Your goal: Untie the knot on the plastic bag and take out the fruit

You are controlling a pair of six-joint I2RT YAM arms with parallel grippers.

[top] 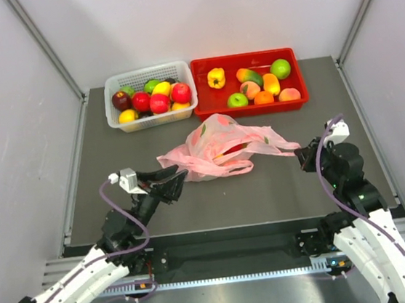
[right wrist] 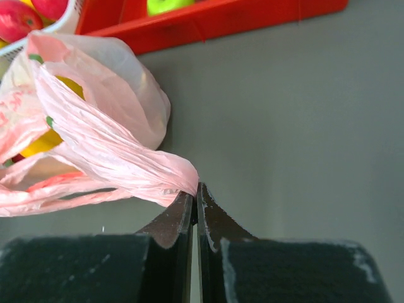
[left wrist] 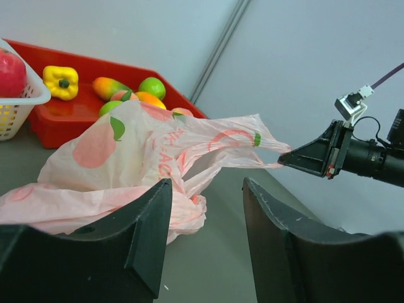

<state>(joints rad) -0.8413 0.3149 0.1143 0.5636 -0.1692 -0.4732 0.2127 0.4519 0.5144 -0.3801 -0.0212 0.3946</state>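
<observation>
Over the near side of the table (top: 266,195), my right gripper (right wrist: 196,189) is clamped flat on the stretched handle (right wrist: 120,164) of the plastic bag (top: 220,146). My left gripper (left wrist: 207,184) stands partly open and empty, just beside the bag's crumpled left end. Between them the bag lies slumped, a yellow fruit (right wrist: 47,142) showing through it (I cannot make out the knot in any view). I judge the right should hold firm and low while the left pinches a loose edge and draws it away gently, without tearing. Beyond sit the white basket (top: 111,85) and red tray (top: 300,74), both holding fruit.
</observation>
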